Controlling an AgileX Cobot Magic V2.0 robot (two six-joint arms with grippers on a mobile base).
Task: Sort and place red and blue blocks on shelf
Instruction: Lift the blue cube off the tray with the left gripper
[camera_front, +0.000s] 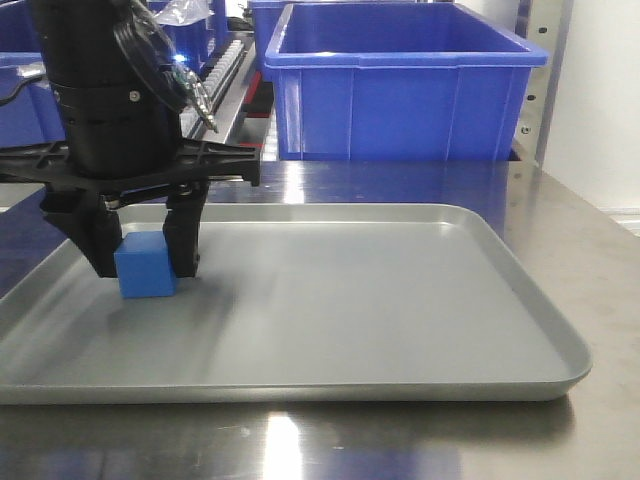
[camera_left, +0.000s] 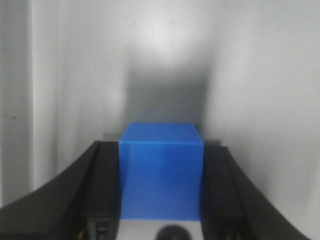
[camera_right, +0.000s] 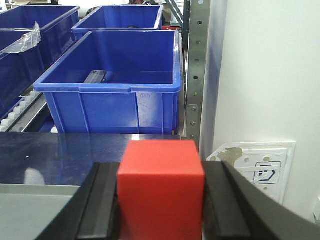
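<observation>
The blue block (camera_front: 145, 268) rests on the grey tray (camera_front: 540, 320) at its left side. My left gripper (camera_front: 143, 265) reaches down over it, both black fingers (camera_left: 102, 185) pressed flat against the sides of the blue block (camera_left: 161, 170). The red block (camera_right: 161, 190) is held off the table in my right gripper (camera_right: 161, 212), shut on its two sides, above the tray's corner (camera_right: 30, 200). The shelf shows behind as a perforated steel upright (camera_right: 197, 75) and roller tracks (camera_right: 15, 117). My right gripper is out of the front view.
A large blue bin (camera_front: 400, 85) stands on the rack behind the tray, with more blue bins (camera_right: 35, 30) to the left and farther back. The steel tabletop (camera_front: 590, 230) surrounds the tray. A white wall with a socket plate (camera_right: 260, 167) lies to the right.
</observation>
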